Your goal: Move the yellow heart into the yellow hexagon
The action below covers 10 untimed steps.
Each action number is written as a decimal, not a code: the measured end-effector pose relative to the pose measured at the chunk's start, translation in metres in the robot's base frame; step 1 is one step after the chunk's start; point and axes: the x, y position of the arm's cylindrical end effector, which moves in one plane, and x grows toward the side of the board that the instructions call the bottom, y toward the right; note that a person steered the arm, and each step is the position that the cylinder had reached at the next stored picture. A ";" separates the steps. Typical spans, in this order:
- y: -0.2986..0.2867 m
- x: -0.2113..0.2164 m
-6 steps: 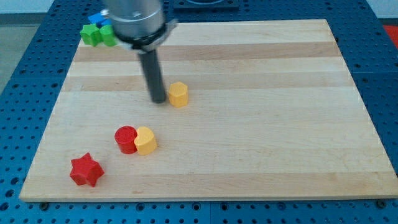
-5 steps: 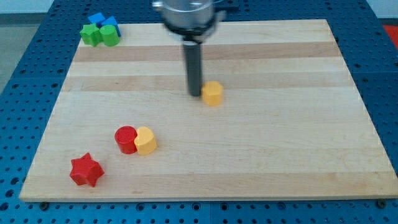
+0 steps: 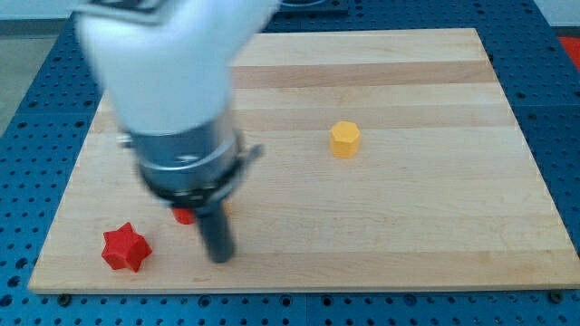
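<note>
The yellow hexagon [image 3: 344, 139] sits alone right of the board's middle. The yellow heart is hidden behind my arm, which fills the view's left. My tip [image 3: 218, 257] rests on the board near the bottom left, just below where the heart lay. Only a sliver of the red cylinder [image 3: 184, 215] shows at the rod's left. The red star [image 3: 124, 247] lies to the left of my tip, apart from it.
The wooden board [image 3: 435, 226] lies on a blue perforated table [image 3: 562, 109]. The green and blue blocks at the top left corner are hidden by my arm.
The yellow hexagon has slid right, from about the centre to right of centre. My arm has swung from beside the hexagon down to the bottom left, now covering the yellow heart.
</note>
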 end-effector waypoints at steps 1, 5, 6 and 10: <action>-0.055 -0.011; 0.100 -0.065; 0.086 -0.065; 0.134 -0.066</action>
